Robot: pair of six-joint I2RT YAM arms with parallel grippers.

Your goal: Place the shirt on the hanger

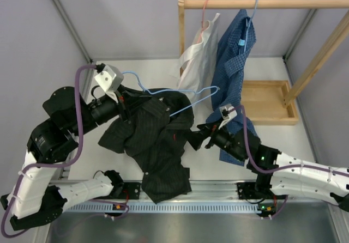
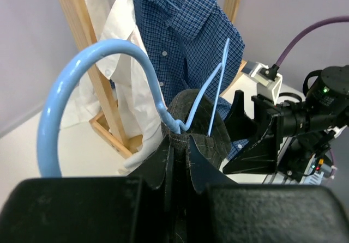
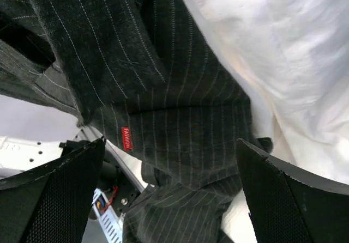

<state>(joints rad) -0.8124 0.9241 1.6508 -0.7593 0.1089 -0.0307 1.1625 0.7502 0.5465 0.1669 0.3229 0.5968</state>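
The dark shirt (image 1: 158, 145) hangs crumpled above the table, its hem over the front rail. The light-blue hanger (image 1: 188, 95) is partly threaded into it, with the hook to the left and one arm sticking out to the right. My left gripper (image 1: 122, 99) is shut on the shirt's collar fabric (image 2: 191, 117) just below the hanger's neck; the hook (image 2: 92, 85) curves up beside it. My right gripper (image 1: 204, 135) is open at the shirt's right side. In the right wrist view its fingers (image 3: 60, 199) stand wide apart around the pinstriped cloth (image 3: 180, 123) without gripping it.
A wooden rack (image 1: 262, 3) at the back right carries a white shirt (image 1: 197, 58) on a pink hanger and a blue checked shirt (image 1: 232, 58). Its wooden base tray (image 1: 270, 98) lies on the table. Grey walls close in the left and back sides.
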